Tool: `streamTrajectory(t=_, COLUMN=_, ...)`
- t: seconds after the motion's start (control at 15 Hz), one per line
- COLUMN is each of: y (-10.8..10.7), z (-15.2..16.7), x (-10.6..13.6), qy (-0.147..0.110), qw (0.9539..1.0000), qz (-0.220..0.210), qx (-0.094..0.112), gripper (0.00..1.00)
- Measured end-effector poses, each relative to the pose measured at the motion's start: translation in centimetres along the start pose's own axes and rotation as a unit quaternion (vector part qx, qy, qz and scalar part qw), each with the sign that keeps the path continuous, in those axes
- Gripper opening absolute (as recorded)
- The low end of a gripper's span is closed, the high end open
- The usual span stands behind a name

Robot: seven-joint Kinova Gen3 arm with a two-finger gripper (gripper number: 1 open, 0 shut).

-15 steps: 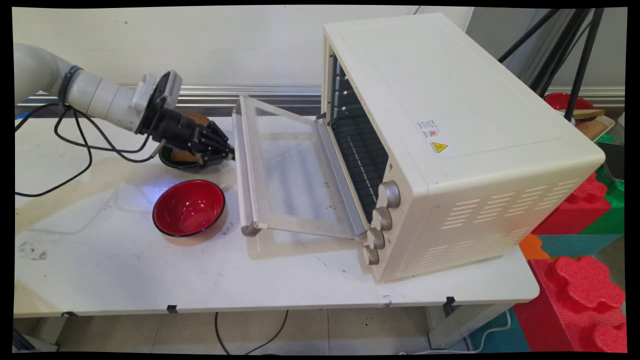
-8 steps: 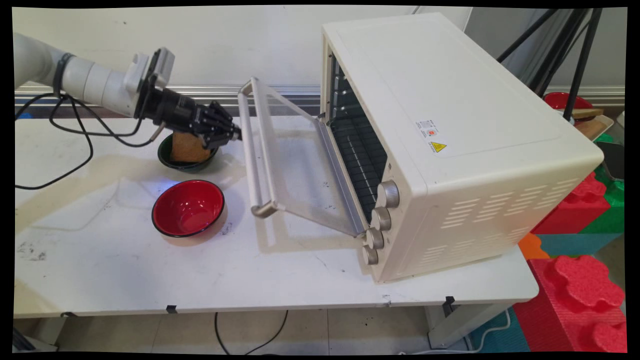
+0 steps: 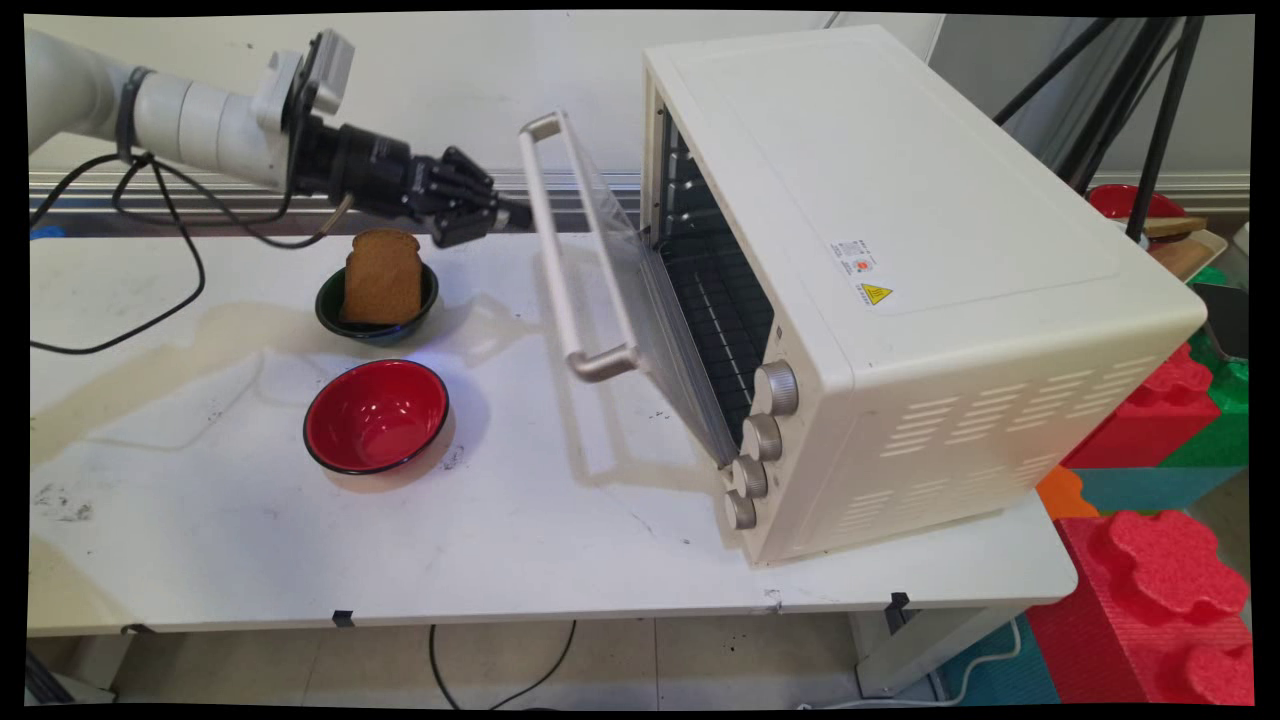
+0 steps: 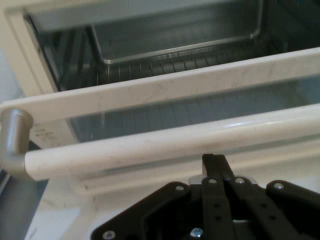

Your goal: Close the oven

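Sits at the table's 3 o'clock side as a cream toaster oven, mouth toward 9 o'clock. Holds its glass door half open, hinged low, tilted steeply. Carries a pale bar handle with metal ends along the door's upper edge.

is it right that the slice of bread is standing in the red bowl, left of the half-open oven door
Not quite. In the main view the slice of bread stands in the dark green bowl, not the red bowl, which holds nothing. The rest is right: it is left of the half-open oven door.
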Motion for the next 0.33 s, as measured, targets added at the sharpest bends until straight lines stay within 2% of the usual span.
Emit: streamTrajectory(t=0.33, y=-0.2, z=2.5, x=3.0, qy=0.029, qw=0.9994, qz=-0.015, qx=-0.010, gripper=0.00)
